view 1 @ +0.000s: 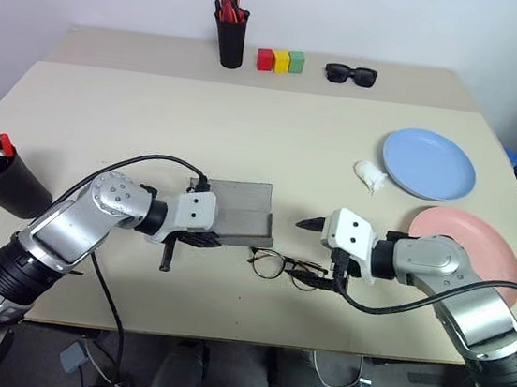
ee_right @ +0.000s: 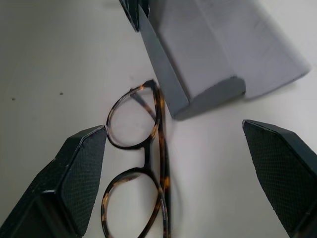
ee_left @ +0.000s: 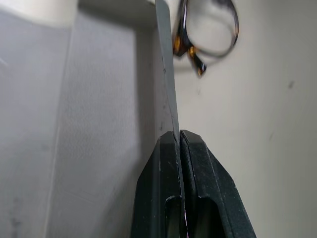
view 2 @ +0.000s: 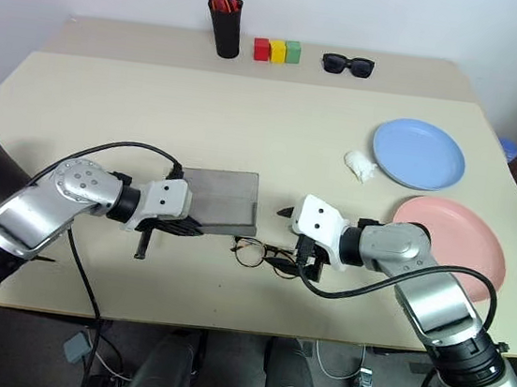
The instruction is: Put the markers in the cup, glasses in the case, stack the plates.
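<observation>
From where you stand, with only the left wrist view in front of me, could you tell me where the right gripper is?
Observer: The right gripper hangs just over the glasses, its jaws wide open on either side of the frame.
Operator: Thank you. Is the case flat on the table?
Observer: Yes. The left gripper is shut on the near flap of the case and holds it there, with the mouth facing up.
Operator: Are the plates stacked?
Observer: Not yet. The blue plate and the pink plate lie side by side.
</observation>
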Tool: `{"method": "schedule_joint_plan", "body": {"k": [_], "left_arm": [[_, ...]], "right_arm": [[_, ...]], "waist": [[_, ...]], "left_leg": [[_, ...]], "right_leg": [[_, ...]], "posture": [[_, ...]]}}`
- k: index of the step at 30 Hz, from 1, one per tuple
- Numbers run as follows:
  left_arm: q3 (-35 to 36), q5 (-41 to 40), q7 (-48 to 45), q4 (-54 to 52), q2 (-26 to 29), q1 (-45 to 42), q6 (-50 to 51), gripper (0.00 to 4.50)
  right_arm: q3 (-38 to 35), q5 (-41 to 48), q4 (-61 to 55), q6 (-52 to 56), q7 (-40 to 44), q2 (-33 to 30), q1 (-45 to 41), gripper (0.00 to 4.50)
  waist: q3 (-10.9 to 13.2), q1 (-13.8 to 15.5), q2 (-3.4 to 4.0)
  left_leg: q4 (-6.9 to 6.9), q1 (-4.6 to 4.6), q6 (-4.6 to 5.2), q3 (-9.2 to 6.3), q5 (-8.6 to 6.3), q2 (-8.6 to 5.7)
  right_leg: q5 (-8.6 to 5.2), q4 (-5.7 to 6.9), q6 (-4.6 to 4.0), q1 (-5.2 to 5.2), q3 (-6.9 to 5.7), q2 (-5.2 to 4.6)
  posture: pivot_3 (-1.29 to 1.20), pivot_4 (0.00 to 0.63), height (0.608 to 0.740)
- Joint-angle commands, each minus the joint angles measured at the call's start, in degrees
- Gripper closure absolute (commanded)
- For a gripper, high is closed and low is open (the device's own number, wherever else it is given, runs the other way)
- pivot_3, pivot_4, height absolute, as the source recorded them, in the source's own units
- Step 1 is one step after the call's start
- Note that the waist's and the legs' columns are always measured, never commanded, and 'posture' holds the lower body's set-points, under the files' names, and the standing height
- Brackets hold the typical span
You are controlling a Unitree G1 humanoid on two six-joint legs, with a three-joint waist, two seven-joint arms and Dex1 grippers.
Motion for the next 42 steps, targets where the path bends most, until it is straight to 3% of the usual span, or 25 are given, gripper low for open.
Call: {"method": "schedule_joint_plan", "body": {"k": [1,6,8,11,18,19,30,33,38,42], "left_arm": [[1.16,1.84,-0.62,1.32,-1.72,-0.87,-2.88,3.60],[6.04,1.57,3.27,2.41,-4.94,-0.81,-2.48,1.12],[10.21,-1.64,3.95,1.08,-5.55,0.11,-0.64,1.12],[14.81,-4.61,5.32,-1.08,-6.03,2.01,1.52,1.05],[23.38,-8.65,10.04,-7.61,-6.10,12.51,6.39,1.05],[24.39,-9.29,10.82,-8.52,-6.31,13.77,7.16,1.05],[32.46,-11.67,17.72,-13.39,-7.19,24.93,10.39,1.05],[33.17,-12.37,17.84,-15.11,-6.87,26.97,10.75,1.05],[33.77,-14.02,17.46,-18.71,-6.07,29.24,11.64,1.05],[33.82,-14.53,18.43,-19.59,-6.25,29.76,12.37,1.05]], "right_arm": [[1.08,-1.82,-2.47,1.18,-1.14,0.19,-1.23,0.00],[2.24,-3.04,-2.15,2.13,-1.55,0.61,-1.50,0.00],[2.80,-3.75,-1.56,2.33,-1.70,0.68,-1.47,0.00],[3.13,-4.19,-1.17,2.49,-1.88,0.89,-1.26,0.87],[3.89,-5.35,-0.42,2.67,-1.86,1.57,-0.83,4.42],[3.91,-5.50,-0.43,2.55,-1.67,1.46,-0.74,4.47],[1.25,-5.13,-0.31,0.36,0.48,0.23,-1.84,4.47],[1.19,-5.09,-1.08,-0.27,1.40,-0.32,-2.05,3.28],[1.88,-6.18,-0.33,-1.23,1.09,0.37,-2.64,0.79],[4.28,-9.89,3.06,-4.12,0.64,0.07,-2.34,0.79]], "waist": [[0.00,-0.01,0.00],[0.00,-0.08,0.00],[0.00,-0.22,0.00],[0.00,-0.35,0.00],[0.00,-0.27,0.01],[0.00,-0.26,0.01],[-0.01,-0.28,0.01],[-0.01,-0.21,0.01],[-0.01,-0.17,0.01],[-0.01,-0.21,0.01]], "left_leg": [[0.01,0.00,0.00,0.00,0.00,0.00],[0.04,-0.01,0.00,-0.02,0.00,0.00],[0.04,0.00,0.00,-0.02,0.00,0.00],[0.03,0.02,0.01,-0.03,0.00,0.01],[0.02,0.04,0.02,-0.04,-0.01,0.01],[0.03,0.04,0.02,-0.04,-0.01,0.01],[0.05,0.11,0.02,-0.04,-0.01,0.02],[0.06,0.10,0.02,-0.03,-0.01,0.02],[0.06,0.10,0.01,-0.03,-0.01,0.02],[0.06,0.11,0.01,-0.02,-0.01,0.02]], "right_leg": [[0.00,0.02,0.00,0.00,0.00,0.00],[0.02,0.04,0.06,0.00,0.00,0.00],[0.04,0.07,0.10,0.00,-0.01,0.00],[0.11,0.11,0.23,-0.02,-0.01,0.00],[0.11,0.11,0.24,0.00,-0.01,0.00],[0.11,0.11,0.24,0.00,-0.01,0.00],[0.03,0.12,0.06,0.05,-0.01,0.01],[0.02,0.11,0.05,0.06,0.00,-0.01],[0.01,0.09,0.03,0.08,0.00,-0.02],[0.01,0.09,0.02,0.08,-0.01,-0.01]], "posture": [[0.00,0.150,0.740],[0.00,0.150,0.740],[0.00,0.150,0.740],[0.00,0.150,0.740],[0.00,0.150,0.740],[0.00,0.150,0.740],[0.00,0.150,0.740],[0.00,0.150,0.740],[0.00,0.150,0.740],[0.00,0.150,0.740]]}}
